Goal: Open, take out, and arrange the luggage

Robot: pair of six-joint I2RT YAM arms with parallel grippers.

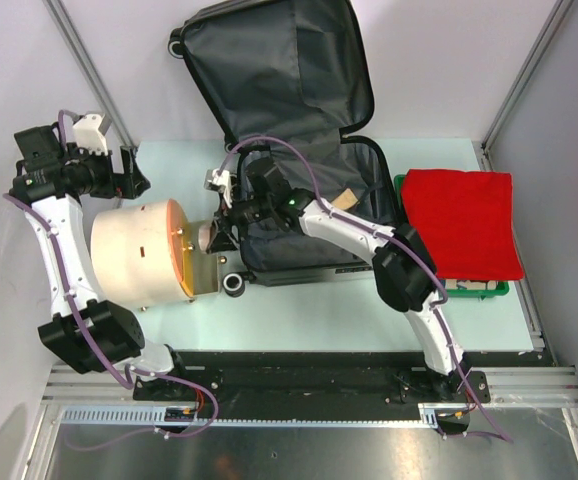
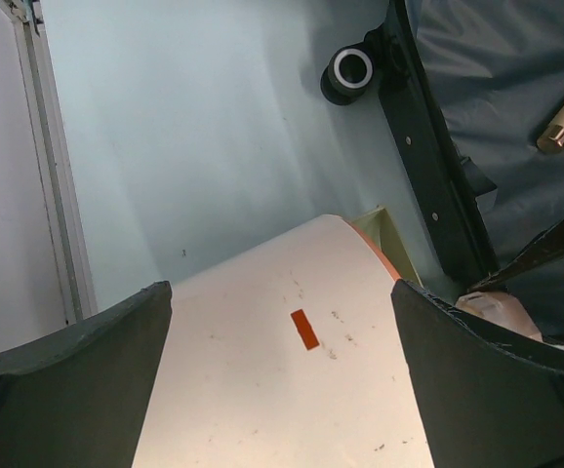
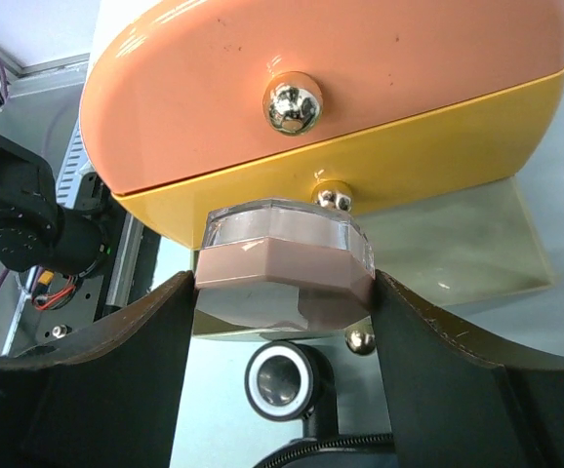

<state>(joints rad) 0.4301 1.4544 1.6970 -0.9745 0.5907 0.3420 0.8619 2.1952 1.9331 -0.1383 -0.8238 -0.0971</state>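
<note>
Left gripper [image 2: 277,292]: fingers fully spread, empty, beige cylinder [image 2: 282,390] between and below them.
Right gripper [image 3: 283,288]: fingers clamped on both sides of small jar [image 3: 282,258].
Luggage [image 1: 279,80]: lies open, just behind right fingers.

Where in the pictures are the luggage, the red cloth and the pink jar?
luggage [image 1: 279,80]: top view, on the grey lining of the open lid.
red cloth [image 1: 464,220]: top view, on the middle of the cloth.
pink jar [image 3: 282,278]: right wrist view, on its pink front face.

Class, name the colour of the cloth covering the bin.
Red cloth, clearest in the top view.
</note>
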